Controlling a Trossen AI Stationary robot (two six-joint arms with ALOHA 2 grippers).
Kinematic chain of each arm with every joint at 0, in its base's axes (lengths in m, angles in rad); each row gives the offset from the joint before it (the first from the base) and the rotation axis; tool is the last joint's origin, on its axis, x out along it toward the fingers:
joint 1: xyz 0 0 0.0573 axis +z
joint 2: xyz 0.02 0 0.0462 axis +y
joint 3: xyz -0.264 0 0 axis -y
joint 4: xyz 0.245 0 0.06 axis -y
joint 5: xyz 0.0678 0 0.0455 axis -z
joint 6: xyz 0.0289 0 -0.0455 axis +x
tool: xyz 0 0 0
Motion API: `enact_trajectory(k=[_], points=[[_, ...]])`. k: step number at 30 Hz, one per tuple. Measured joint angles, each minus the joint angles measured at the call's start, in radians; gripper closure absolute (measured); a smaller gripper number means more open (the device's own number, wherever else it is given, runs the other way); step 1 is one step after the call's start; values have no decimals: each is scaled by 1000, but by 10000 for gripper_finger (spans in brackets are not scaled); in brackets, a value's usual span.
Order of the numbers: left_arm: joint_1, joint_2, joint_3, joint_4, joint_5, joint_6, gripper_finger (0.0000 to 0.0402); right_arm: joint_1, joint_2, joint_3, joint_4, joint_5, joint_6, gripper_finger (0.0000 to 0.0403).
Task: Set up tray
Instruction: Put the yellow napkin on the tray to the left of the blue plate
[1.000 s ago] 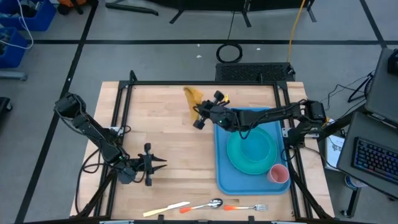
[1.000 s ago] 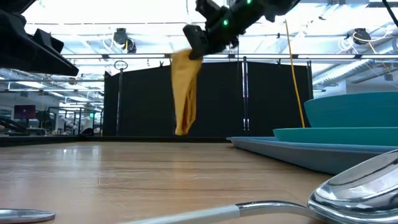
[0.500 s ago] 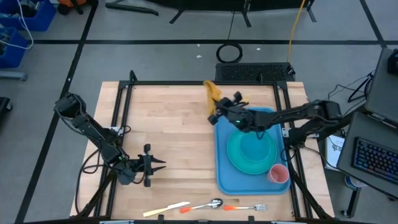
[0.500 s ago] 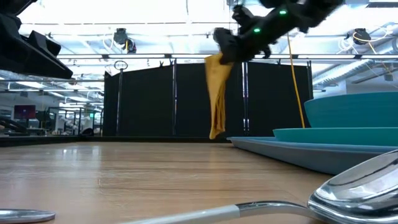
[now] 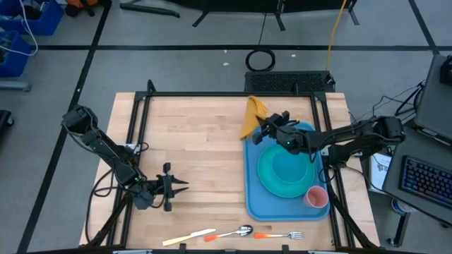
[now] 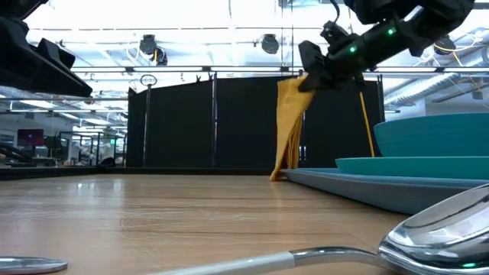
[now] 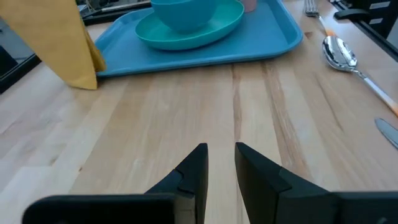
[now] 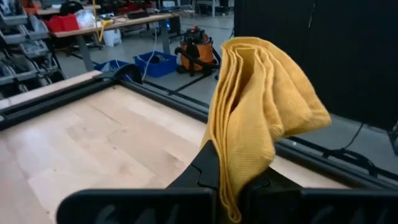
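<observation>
The bright-blue tray (image 5: pixel 253 201) lies flat on the right half of the wooden table (image 5: pixel 191 155), its long side running from the far edge toward the near edge. On it sits a round turquoise plate (image 5: pixel 263 180) with a turquoise bowl (image 5: pixel 293 168) on top, and a small pink cup (image 5: pixel 316 197) stands in the tray's near right corner.

The right gripper (image 5: pixel 267 129) hangs above the tray's far left corner, its fingers clamped on a folded yellow-orange napkin (image 5: pixel 251 116). The cloth dangles from the grip, and in the low view its lower end (image 6: pixel 284 169) reaches down close to the tray's edge; whether it touches cannot be told.

The left gripper (image 5: pixel 176 186) waits low over the near left part of the table, well apart from the tray, its fingers (image 7: pixel 194 169) a narrow gap apart and holding nothing.

Along the near edge of the table lie a knife (image 5: pixel 188 237) with a pale yellow handle, a metal spoon (image 5: pixel 236 231) and a fork (image 5: pixel 280 235) with an orange handle, all off the tray.
</observation>
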Motion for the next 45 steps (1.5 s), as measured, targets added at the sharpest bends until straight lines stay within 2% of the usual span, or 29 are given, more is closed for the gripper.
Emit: enact_trajectory(k=[12,20,24,37,45], points=[[0,0,0,-8,-1,-14,316,69,0,-5,-84,180,60,402],[0,0,0,-8,0,-21,316,87,0,-5,-159,216,124,402],[0,0,0,-10,3,-22,316,92,-3,-5,-182,280,121,402],[0,0,0,-11,2,-22,316,132,-201,-5,-181,318,-95,402],[0,0,0,-11,2,-21,316,148,-289,-4,-391,377,-68,402]])
